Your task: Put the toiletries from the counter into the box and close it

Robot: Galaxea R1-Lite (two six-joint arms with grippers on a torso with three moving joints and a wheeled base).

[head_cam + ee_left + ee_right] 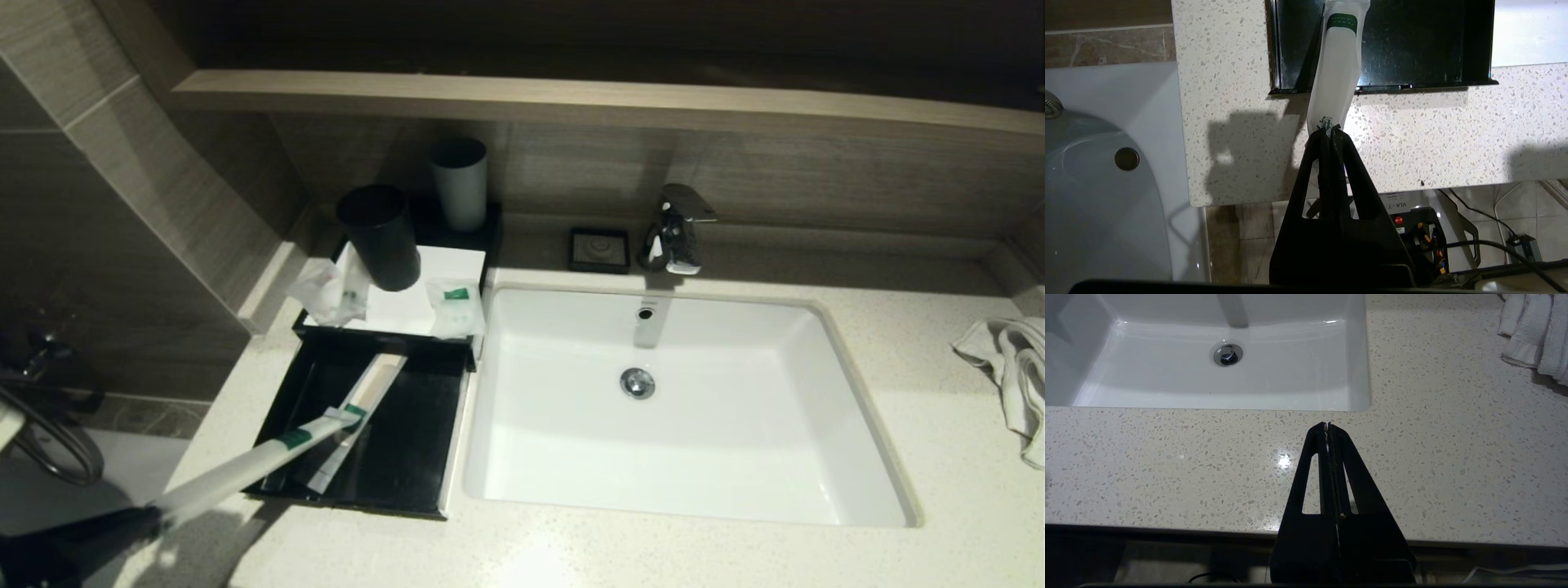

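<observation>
While the left gripper (1329, 132) pinches only the near end of a long white packet (245, 469), its far end reaches over the open black drawer (408, 482) of the box (424, 273). If released too early, I think the packet may tip onto the counter (653, 555). It could also catch a thin packet (359, 429) already lying inside. The right gripper (1327, 426), fingers closed on nothing, waits near the sink (1359, 375).

Left claw (155, 514) holds long packet (261, 461) over open box (408, 441).
</observation>
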